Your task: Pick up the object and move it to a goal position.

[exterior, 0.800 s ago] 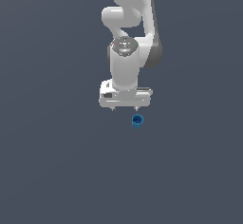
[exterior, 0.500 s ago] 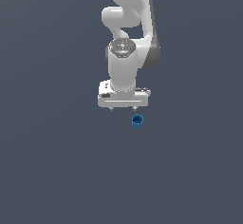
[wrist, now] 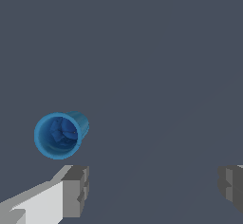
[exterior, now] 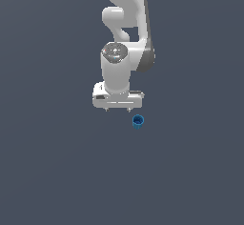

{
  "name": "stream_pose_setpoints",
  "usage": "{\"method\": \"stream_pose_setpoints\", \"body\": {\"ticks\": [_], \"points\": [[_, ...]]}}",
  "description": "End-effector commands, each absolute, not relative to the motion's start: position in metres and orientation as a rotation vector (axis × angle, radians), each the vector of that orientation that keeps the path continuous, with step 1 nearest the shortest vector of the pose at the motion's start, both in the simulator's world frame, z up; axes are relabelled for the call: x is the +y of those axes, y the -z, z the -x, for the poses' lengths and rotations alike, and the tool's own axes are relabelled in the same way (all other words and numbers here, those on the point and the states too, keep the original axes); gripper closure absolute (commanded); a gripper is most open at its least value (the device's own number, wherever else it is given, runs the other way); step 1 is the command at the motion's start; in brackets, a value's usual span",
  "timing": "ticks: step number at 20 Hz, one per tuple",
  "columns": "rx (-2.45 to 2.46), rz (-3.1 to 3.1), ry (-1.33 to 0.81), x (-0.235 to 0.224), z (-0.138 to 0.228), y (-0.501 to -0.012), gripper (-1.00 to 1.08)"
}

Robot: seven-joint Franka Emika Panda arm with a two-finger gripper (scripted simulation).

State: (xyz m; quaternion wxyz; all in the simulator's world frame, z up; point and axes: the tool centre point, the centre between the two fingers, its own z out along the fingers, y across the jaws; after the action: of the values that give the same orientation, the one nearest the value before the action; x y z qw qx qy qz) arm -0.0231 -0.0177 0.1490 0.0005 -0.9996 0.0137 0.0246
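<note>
The object is a tiny bright-blue cup [exterior: 137, 121] with a darker hollow top, standing upright on the dark grey floor. In the exterior view it sits just below and to the right of my white gripper [exterior: 118, 109]. In the wrist view the cup [wrist: 60, 134] shows its open hollow, lying outside the span of the jaws, beyond one grey fingertip [wrist: 77, 190]. My gripper [wrist: 154, 187] is open and empty, fingers wide apart, and does not touch the cup.
The white arm [exterior: 125, 38] rises behind the gripper to the top of the exterior view. A plain dark grey floor [exterior: 57, 171] surrounds everything.
The arm has shifted slightly and the gripper has come a little lower toward the floor. The cup has not moved.
</note>
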Motion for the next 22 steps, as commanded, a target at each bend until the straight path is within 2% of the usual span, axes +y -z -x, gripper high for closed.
{"method": "stream_pose_setpoints", "body": {"ticks": [1, 6, 15, 22], "points": [[0.018, 3.140, -0.075, -0.014, 0.023, -0.147, -0.92], [-0.118, 3.142, -0.061, 0.005, 0.020, -0.135, -0.92], [-0.521, 3.101, -0.014, 0.065, 0.019, -0.100, -0.92], [-0.630, 3.078, 0.000, 0.082, 0.020, -0.090, -0.92]]}}
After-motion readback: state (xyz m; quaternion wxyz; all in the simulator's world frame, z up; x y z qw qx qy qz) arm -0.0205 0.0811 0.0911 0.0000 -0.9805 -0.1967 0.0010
